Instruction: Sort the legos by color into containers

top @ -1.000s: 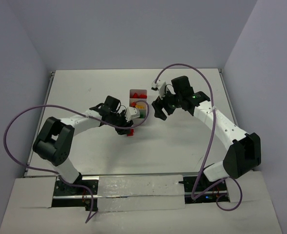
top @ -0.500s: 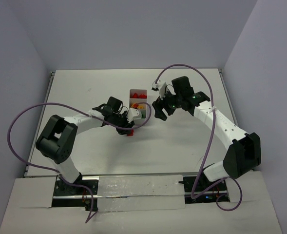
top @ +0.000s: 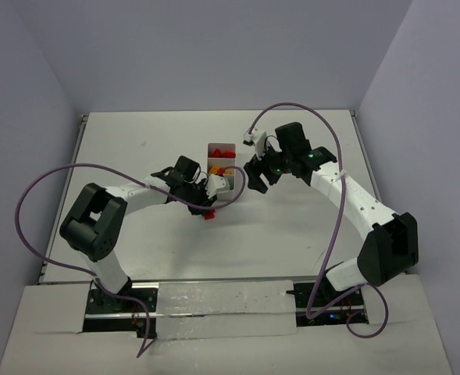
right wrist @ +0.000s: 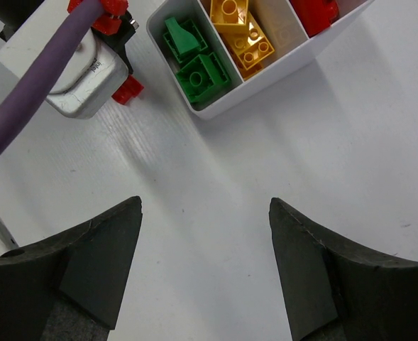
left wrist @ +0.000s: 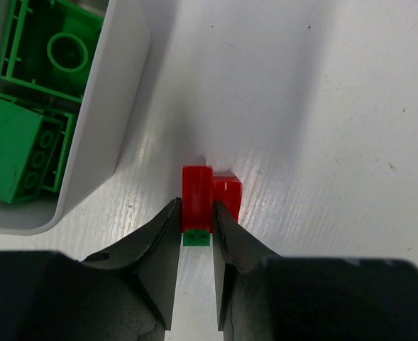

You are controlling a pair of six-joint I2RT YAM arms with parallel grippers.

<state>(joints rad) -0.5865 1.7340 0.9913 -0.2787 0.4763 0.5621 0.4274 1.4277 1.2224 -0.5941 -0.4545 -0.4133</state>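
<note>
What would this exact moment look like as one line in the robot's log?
left gripper: shut on red-green lego beside tray | right gripper: open, empty, hovering near tray | sorting: unfinished

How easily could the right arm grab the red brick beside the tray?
Probably not: the left gripper pinches the red brick on both sides, leaving the open right gripper no room.

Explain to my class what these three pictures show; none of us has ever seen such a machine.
A left arm and a right arm, both robotic, are bolted to a table. One picture looks down from above; the other two come from a camera on each wrist. A white tray holds green bricks, yellow bricks and red bricks in separate compartments. Beside the tray, the left tool pinches a red brick with a green piece stuck to it. The right tool hangs open and empty.
</note>
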